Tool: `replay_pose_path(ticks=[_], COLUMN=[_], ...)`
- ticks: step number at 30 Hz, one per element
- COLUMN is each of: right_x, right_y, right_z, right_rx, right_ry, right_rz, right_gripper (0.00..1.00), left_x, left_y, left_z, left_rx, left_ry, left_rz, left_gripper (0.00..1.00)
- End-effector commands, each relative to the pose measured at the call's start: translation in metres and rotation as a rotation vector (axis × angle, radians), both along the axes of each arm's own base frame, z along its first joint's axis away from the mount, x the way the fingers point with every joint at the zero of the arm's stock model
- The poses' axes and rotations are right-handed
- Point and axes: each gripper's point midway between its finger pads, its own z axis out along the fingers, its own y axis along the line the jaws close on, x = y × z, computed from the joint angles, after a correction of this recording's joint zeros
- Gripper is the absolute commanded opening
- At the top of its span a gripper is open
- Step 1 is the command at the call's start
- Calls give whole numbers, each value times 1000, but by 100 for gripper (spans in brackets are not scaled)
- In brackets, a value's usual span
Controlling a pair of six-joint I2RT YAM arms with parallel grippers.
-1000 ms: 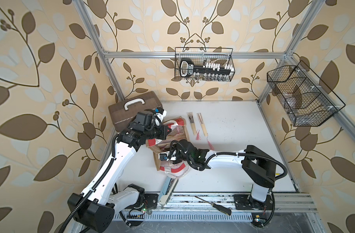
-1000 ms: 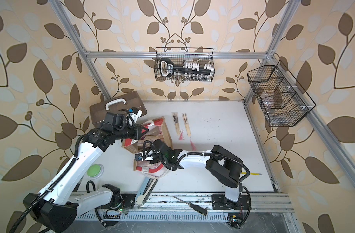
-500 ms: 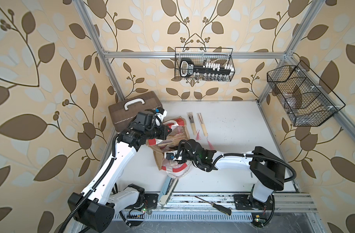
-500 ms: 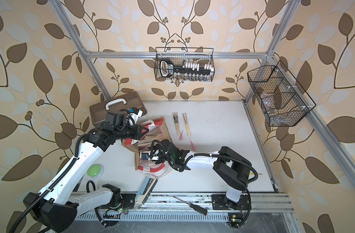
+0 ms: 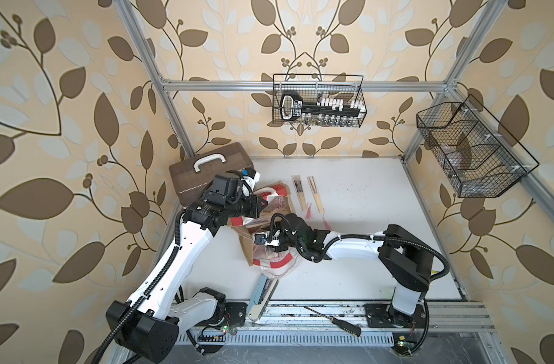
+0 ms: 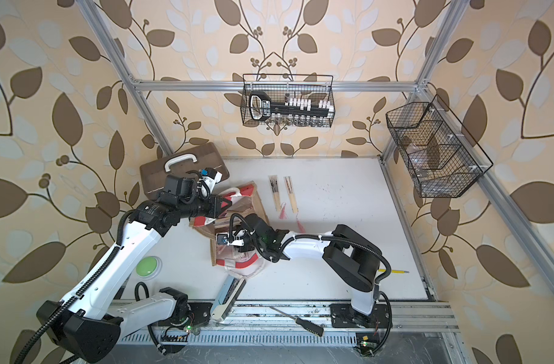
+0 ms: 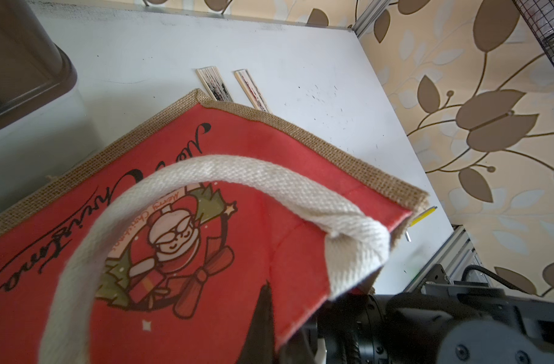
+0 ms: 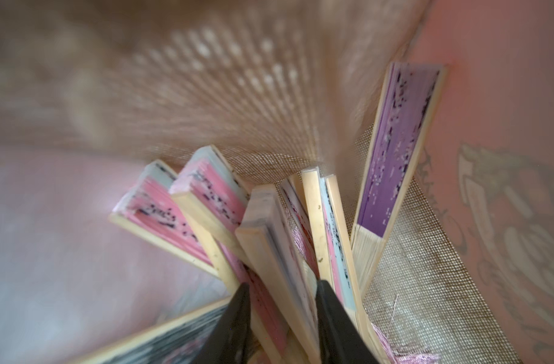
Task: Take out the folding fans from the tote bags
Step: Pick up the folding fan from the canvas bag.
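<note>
The tote bag (image 5: 280, 201) lies on its side on the white table, brown jute with red panels and a white handle (image 7: 206, 170). My left gripper (image 7: 269, 318) is shut on the rim of its red panel and holds the mouth up. My right gripper (image 8: 280, 286) reaches deep inside the bag, so both top views hide its fingers. Several folding fans are bunched there, pink ones (image 8: 212, 195) and a purple one (image 8: 395, 151). The black fingers (image 8: 238, 315) are part open, with a pale fan (image 8: 269, 252) and a pink one between them. Two fans (image 5: 299, 192) (image 5: 315, 193) lie on the table beyond the bag.
A brown case (image 5: 206, 170) with a white handle stands behind my left arm. A light-blue tool (image 5: 261, 296) and a screwdriver (image 5: 332, 321) lie at the front edge. A green button (image 6: 148, 267) and a yellow pencil (image 6: 392, 271) are there too. Wire baskets (image 5: 319, 101) (image 5: 471, 151) hang on the walls.
My right arm swung its elbow out to the right and back, with the gripper staying inside the bag. The left arm and the two fans on the table have not moved.
</note>
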Motion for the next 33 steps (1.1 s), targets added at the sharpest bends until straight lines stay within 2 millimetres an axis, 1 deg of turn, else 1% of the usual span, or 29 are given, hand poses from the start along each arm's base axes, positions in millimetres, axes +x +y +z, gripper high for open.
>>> replay_pose_path(ticks=[1,7,13,19,21,23,27,30,32,33], right_x=[6,9,5,4,6,10,10,7,3,0], right_y=[5,9,15,21,20,19,18,19,17,17], right_z=[-6,-5,-14,-9,-10,-8,-2,2,3,7], right_rx=[-26,-21,-64,-43,-48,-41,-6,2,11,23], right_ry=[-9,-20,-41,-45,-51,-59,-66,-67,-65,-69], right_rz=[-19,-38,-16,-12,-26,-47,-58,-47,-31,-21], right_gripper=[34,28,25,21,19,17,15,14,13,13], left_x=[4,3,3,3,3,3,3,3,4,3], left_y=[-2,-2,-2,-2,-2,-2,-2,-2,-1,-1], left_z=[15,15,15,15,15,16,15,15,15,15], left_rx=[-17,-20,-20,-19,-20,-20,-20,-18,-16,-16], left_ry=[-44,-43,-44,-42,-42,-45,-43,-42,-44,-44], left_rz=[-10,-11,-11,-11,-11,-11,-12,-8,-7,-6], left_gripper=[0,0,0,0,0,0,0,0,0,0])
